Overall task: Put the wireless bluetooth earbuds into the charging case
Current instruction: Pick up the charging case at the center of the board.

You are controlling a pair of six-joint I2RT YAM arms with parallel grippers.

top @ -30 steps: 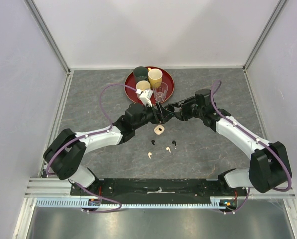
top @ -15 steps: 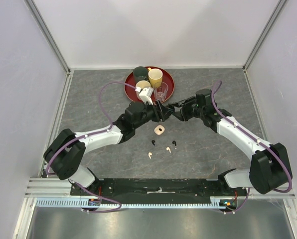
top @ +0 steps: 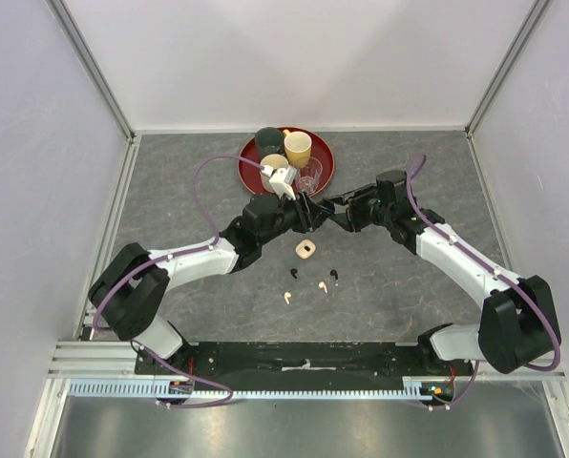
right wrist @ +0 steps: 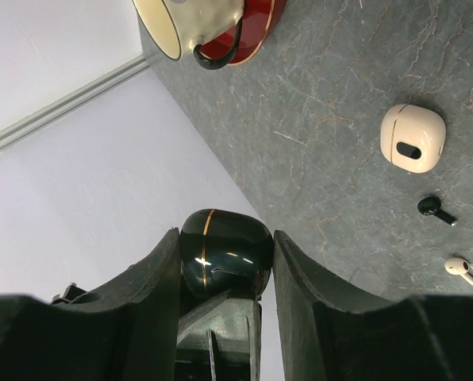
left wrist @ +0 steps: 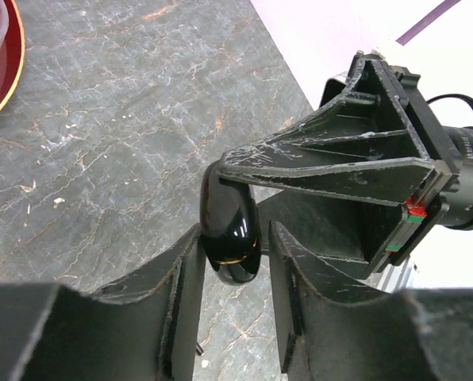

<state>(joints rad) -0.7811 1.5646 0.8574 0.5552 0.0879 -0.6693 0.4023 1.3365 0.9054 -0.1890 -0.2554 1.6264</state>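
Observation:
A glossy black charging case [left wrist: 230, 230] with a thin gold line hangs above the table's middle, with my right gripper [right wrist: 225, 238] shut on its two sides. The right gripper's fingers [left wrist: 332, 171] reach in from the right in the left wrist view. My left gripper [left wrist: 235, 242] straddles the case's lower end: one finger touches it and a sliver of gap shows at the other. In the top view both grippers meet at the case [top: 320, 212]. A black earbud [right wrist: 436, 209], a white earbud [right wrist: 461, 269] and a cream-white case [right wrist: 413, 138] lie on the table below.
Beyond the grippers sits a red tray [top: 249, 164] carrying a yellow cup [top: 297, 148], a glass [top: 308, 176], a dark cup [top: 267, 138] and a cream cup [top: 272, 163]. More earbuds lie nearer: a black one [top: 292, 274] and a white one [top: 286, 297].
The left gripper has slid a little toward the right gripper and narrowed its jaws around the black case. The right arm and the earbuds on the table have not moved.

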